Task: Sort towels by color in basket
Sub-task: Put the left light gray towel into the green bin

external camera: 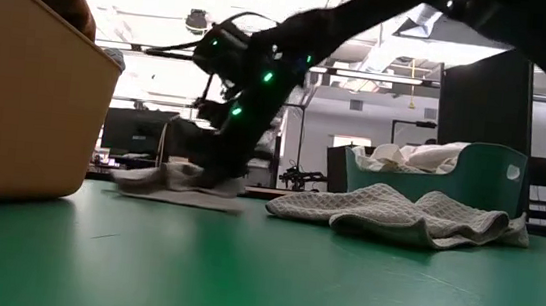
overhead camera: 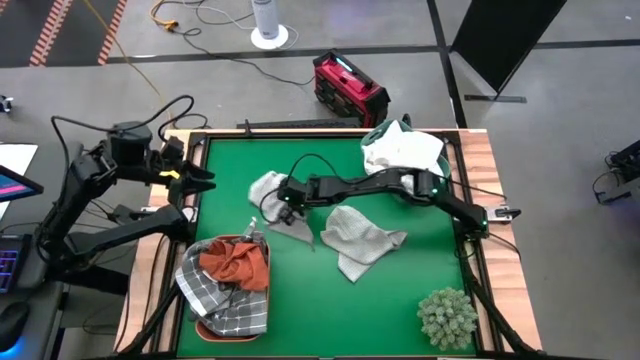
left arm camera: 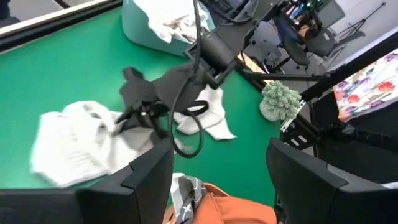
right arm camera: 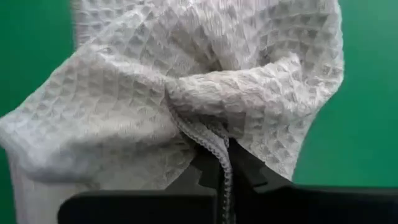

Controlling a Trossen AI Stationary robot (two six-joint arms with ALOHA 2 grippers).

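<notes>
Right gripper point(overhead camera: 272, 208), frame centre-left, fingers clenched on the pale grey waffle-weave cloth towel point(overhead camera: 270, 190); lift straight up before swinging.

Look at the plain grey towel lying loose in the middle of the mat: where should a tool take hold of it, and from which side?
Grip the grey towel at its raised middle fold, where the low view shows the cloth humped highest. Come from straight above: it lies flat and spread on the green mat, so its edges offer little to pinch.
</notes>
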